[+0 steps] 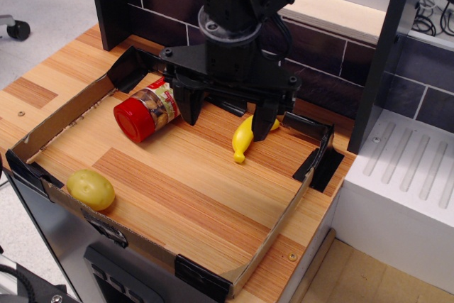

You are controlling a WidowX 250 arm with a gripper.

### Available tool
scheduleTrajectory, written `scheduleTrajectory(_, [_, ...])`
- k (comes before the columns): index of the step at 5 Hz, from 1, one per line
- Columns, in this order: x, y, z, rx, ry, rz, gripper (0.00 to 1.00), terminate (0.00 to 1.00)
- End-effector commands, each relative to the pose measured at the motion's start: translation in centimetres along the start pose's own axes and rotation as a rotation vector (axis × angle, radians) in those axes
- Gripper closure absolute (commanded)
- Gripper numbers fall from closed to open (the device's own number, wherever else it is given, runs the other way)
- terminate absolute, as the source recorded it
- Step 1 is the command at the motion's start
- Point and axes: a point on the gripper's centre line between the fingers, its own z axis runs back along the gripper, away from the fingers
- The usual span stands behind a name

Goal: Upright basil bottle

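In the one view, the basil bottle lies on its side at the back left of the wooden tray, red cap toward the camera, while the gripper hangs over the back of the tray with its jaws spread wide and holding nothing, one finger just beside the bottle's base and the other over the banana. This looks like the approach step, with the grasp not yet made. The next move probably calls for shifting left to straddle the jar's body, closing, then tipping it onto its base, clear of the potato.
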Motion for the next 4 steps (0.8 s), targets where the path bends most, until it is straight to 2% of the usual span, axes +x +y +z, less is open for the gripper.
scheduleTrajectory(1, [0.0,0.0,0.0,0.0,0.0,0.0,0.0,0.0])
scheduleTrajectory(2, [0.3,2.6,0.0,0.011,-0.04,-0.19,0.0,0.0])
scheduleTrajectory(3, [1.0,5.1,-0.6,-0.05,0.013,-0.416,0.0,0.0])
scheduleTrajectory(4, [2.1,7.1,-1.2,-0.054,0.009,-0.453,0.0,0.0])
